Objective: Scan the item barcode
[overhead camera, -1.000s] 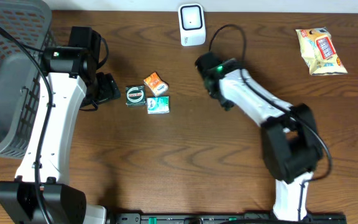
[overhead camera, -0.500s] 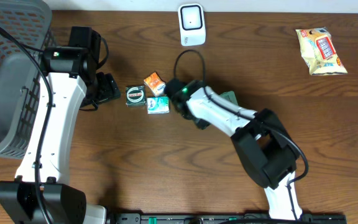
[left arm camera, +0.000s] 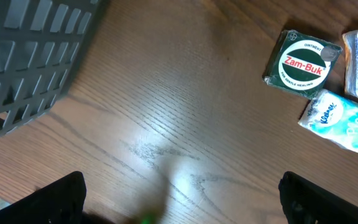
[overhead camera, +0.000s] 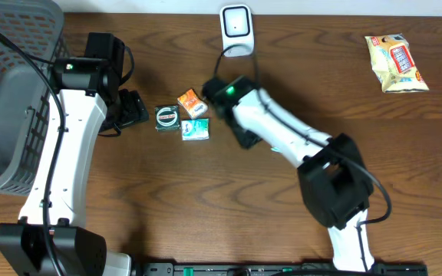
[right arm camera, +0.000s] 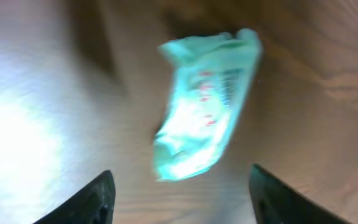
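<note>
Mint-green plastic packet [right arm camera: 204, 102] shows blurred between my right fingers [right arm camera: 98, 199], spread apart and clear of it. My left fingers [left arm camera: 61, 196] hang wide apart over the wooden bench [left arm camera: 166, 124].

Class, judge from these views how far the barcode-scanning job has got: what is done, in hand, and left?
Done: nothing shows a finished scan. In hand: nothing; the right gripper stands open over a blurred green packet on the table, left gripper open too. Left: grasp an item and present it to the scanner.
</note>
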`<control>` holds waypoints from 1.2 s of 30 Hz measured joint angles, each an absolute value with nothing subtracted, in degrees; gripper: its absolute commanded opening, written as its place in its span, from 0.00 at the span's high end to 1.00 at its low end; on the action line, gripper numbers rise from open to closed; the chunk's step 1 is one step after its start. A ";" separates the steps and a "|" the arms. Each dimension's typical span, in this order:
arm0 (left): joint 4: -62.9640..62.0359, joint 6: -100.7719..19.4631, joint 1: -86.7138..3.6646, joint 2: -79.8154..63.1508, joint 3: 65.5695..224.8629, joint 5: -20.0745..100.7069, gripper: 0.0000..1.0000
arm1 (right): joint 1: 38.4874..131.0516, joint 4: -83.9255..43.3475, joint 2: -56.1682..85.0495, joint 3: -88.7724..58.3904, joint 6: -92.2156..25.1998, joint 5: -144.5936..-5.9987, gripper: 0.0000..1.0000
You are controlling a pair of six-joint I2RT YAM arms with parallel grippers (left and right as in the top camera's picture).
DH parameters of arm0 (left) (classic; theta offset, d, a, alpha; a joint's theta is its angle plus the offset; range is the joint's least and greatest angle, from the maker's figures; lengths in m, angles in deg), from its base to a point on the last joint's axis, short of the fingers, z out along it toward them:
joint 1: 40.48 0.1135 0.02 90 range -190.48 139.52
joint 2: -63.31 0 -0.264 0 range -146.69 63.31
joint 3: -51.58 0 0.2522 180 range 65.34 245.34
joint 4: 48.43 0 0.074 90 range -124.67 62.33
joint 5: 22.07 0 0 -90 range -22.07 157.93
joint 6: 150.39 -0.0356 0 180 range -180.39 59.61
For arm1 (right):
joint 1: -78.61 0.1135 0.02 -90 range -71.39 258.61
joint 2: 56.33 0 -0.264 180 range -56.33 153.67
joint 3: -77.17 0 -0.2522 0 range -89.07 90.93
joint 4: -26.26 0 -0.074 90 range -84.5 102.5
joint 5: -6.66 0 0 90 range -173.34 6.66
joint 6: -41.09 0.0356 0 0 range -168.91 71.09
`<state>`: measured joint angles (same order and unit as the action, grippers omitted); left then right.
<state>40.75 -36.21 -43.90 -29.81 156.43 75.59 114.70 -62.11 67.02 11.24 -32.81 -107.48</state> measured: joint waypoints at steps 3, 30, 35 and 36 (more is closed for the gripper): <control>40.73 -36.21 -43.90 -29.81 156.43 75.62 0.02 | 109.74 -62.05 67.02 11.20 -32.76 -105.14 0.40; 40.75 -36.21 -43.90 -29.81 156.43 75.62 0.03 | 99.10 -47.21 66.89 4.88 -38.64 -84.29 0.99; 40.75 -36.21 -43.90 -29.81 156.43 75.62 0.02 | 99.47 -36.50 66.91 13.65 -38.25 -84.14 0.99; 40.73 -36.21 -43.90 -29.81 156.43 75.59 0.02 | 99.58 -33.00 66.91 14.65 -37.92 -84.16 0.99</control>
<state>40.73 -36.21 -43.90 -29.81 156.43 75.59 99.58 -33.00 66.91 14.65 -37.92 -84.16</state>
